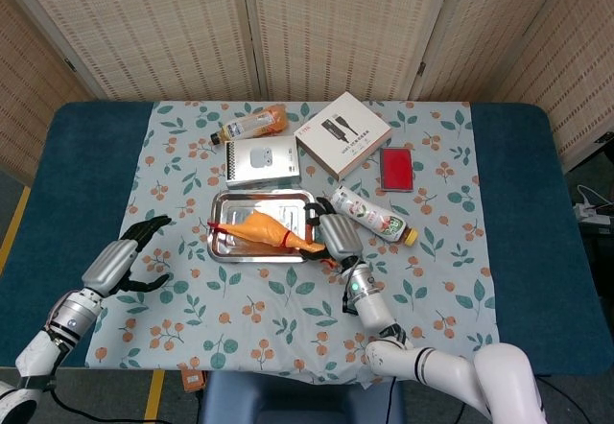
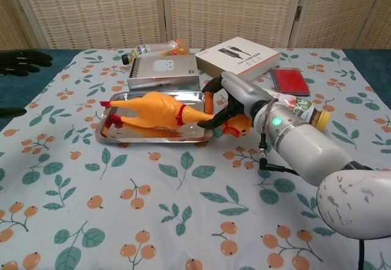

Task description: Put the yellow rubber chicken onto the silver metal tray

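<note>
We see a table [image 1: 518, 203] covered in the middle by a floral cloth [image 1: 432, 280]; on the cloth, toward the far side, lies a white box [image 1: 343, 133] with a cable pictured on it, and just left of it a grey box [image 1: 262, 162] with a ribbed edge; nearer us sits the metal tray [image 1: 235, 251], and the rubber chicken [image 1: 261, 229] lies along it, body and red feet over the tray, neck and head reaching past its right rim; our right hand [image 1: 334, 235] is at that rim, fingers curled around the chicken's neck and head, gripping it; in the chest view the same hand [image 2: 231, 102] wraps the neck with the head [image 2: 237, 123] showing below the fingers; our left hand [image 1: 123, 257] hangs over the left edge of the cloth, well apart from the tray, fingers spread and holding nothing; a white bottle [image 1: 374, 216] with a yellow cap lies just right of the tray; an orange bottle [image 1: 251, 123] lies behind the grey box; a small red case [image 1: 396, 168] rests right of the white box
</note>
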### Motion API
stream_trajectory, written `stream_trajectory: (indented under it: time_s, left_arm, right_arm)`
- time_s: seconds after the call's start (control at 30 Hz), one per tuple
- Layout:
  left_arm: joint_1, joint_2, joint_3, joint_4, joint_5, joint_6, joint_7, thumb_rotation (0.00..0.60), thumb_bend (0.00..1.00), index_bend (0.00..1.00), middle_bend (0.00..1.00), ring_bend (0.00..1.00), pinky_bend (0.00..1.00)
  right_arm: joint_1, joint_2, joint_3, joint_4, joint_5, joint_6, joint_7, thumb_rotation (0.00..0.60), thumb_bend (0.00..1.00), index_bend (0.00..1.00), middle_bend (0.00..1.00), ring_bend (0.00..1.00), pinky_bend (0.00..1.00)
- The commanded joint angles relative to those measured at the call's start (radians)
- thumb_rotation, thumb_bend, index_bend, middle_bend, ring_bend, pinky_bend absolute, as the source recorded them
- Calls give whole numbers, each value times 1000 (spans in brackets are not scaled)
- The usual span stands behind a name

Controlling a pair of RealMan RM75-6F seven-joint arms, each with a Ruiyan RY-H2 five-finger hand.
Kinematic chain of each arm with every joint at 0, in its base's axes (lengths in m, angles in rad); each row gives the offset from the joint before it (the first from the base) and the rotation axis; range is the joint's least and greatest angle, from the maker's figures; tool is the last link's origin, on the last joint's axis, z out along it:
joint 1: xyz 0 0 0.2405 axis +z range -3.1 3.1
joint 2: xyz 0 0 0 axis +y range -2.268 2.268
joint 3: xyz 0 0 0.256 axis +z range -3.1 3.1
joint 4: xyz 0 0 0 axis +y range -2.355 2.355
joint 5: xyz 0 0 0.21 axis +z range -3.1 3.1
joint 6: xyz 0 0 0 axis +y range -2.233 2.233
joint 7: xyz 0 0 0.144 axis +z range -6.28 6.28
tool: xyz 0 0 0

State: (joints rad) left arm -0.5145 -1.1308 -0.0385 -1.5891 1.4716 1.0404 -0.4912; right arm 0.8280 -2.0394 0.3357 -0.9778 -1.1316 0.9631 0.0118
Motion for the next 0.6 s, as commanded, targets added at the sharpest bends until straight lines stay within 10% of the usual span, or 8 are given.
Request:
stream_trajectory:
  time_s: [0.03, 0.6]
  left_arm:
    - [1, -3, -2, 5, -2, 4, 12, 600, 308, 0, 0, 0, 0]
    - [-2, 10, -1, 0, 15, -5, -46, 600, 311, 0, 0, 0, 0]
  right_arm:
    - [-9, 34, -1, -43, 28, -24, -60, 600, 226, 0, 131, 103, 462]
    - [-17, 143, 9, -215, 120, -40, -246, 600, 75, 0, 0, 0, 140]
